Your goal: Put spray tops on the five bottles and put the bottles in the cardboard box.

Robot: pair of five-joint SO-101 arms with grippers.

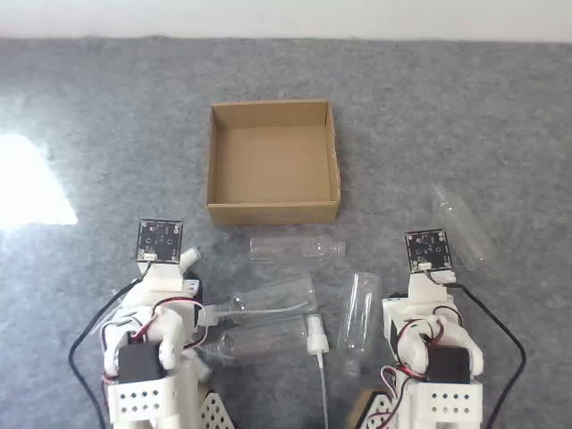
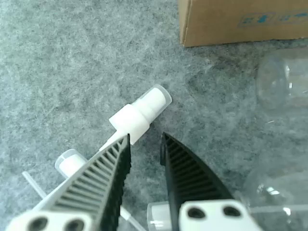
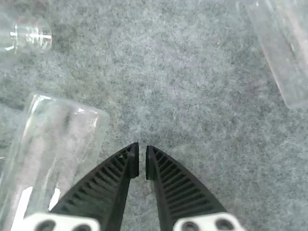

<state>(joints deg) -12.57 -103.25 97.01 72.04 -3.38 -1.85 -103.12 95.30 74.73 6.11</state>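
- While bottles (image 1: 298, 248) lie on the worktop (image 1: 107, 107) near the cardboard box (image 1: 273, 213), the left hand (image 2: 145, 139) stands open, a spray top (image 2: 139, 113) at its fingertips.
- The right hand (image 3: 141, 154) (beside one bottle (image 3: 53, 144)) is closed on nothing.

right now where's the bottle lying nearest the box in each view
High view: the bottle lies on its side just in front of the box, neck toward the right arm.
Left wrist view: its rounded base end sits beside the box corner, beyond the spray top.
Right wrist view: probably its open neck, past the nearer bottle by the fingers.
Shared landmark: the box, in the high and left wrist views.
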